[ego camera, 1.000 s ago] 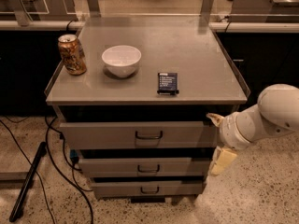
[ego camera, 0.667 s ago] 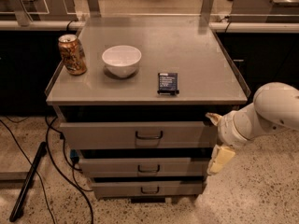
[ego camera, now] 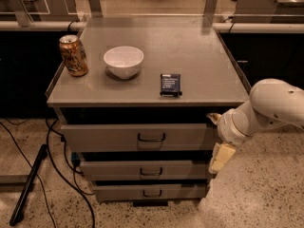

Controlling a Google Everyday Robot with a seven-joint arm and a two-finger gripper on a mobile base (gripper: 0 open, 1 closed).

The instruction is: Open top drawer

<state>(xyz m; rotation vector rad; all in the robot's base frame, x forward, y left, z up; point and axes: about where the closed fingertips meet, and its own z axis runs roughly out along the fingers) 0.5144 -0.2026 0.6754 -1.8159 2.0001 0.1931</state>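
The top drawer (ego camera: 114, 137) is the widest grey drawer front, right under the cabinet top, with a small dark bar handle (ego camera: 151, 137) at its centre. Two narrower grey drawers (ego camera: 142, 170) sit below it, each set further back. My gripper (ego camera: 219, 148) hangs at the end of the white arm (ego camera: 273, 106), at the right end of the top drawer front and well to the right of the handle. It holds nothing that I can see.
On the grey cabinet top (ego camera: 199, 56) stand a soda can (ego camera: 73, 55) at the left, a white bowl (ego camera: 123, 61) and a small dark box (ego camera: 170, 84). Black cables (ego camera: 52, 146) and a dark rod (ego camera: 28, 184) lie on the speckled floor to the left. Rails and desks stand behind.
The arm and gripper have shifted slightly left, toward the right end of the top drawer. The drawers and the things on top have not moved.
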